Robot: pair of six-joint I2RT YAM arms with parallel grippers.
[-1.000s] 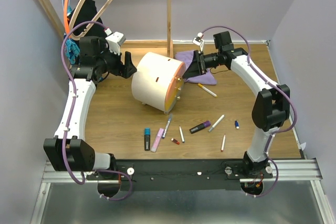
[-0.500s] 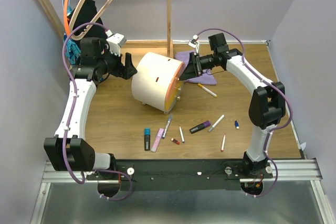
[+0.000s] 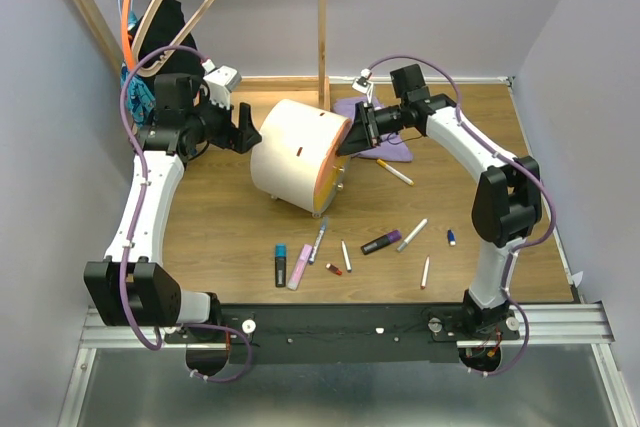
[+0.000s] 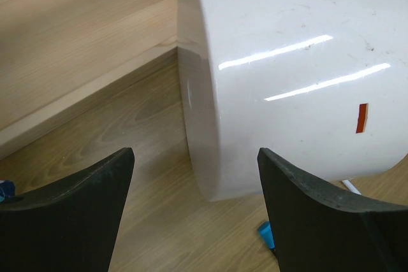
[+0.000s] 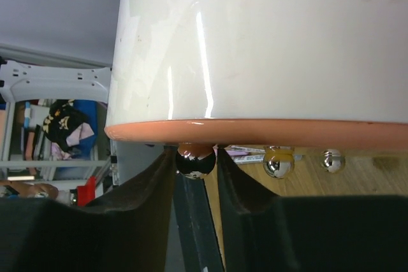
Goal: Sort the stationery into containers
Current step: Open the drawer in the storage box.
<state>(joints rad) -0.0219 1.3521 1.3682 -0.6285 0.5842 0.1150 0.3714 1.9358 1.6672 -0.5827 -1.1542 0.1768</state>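
The cream-white drum (image 3: pixel 295 152) lies on its side at mid-table, its orange face (image 3: pixel 333 172) turned to the right. My right gripper (image 3: pixel 352 132) is at the top of that face. In the right wrist view its fingers (image 5: pixel 153 189) close on a shiny round knob (image 5: pixel 196 162) just under the orange rim (image 5: pixel 255 133). My left gripper (image 3: pixel 245 127) is open and empty beside the drum's back end (image 4: pixel 293 62). Stationery lies loose in front: a black marker (image 3: pixel 281 264), a pink marker (image 3: pixel 300 267), a black-purple marker (image 3: pixel 381 242) and thin white pens (image 3: pixel 412 235).
A purple cloth (image 3: pixel 385 147) lies behind my right gripper, with a white pen (image 3: pixel 394 171) beside it. Two more shiny knobs (image 5: pixel 278 162) stick out of the orange face. A wooden post (image 3: pixel 323 17) stands behind the drum. A blue cap (image 4: pixel 266 234) shows by my left gripper's right finger.
My right gripper has moved slightly left at the drum's orange face and now sits on the knob. The left arm has barely moved.
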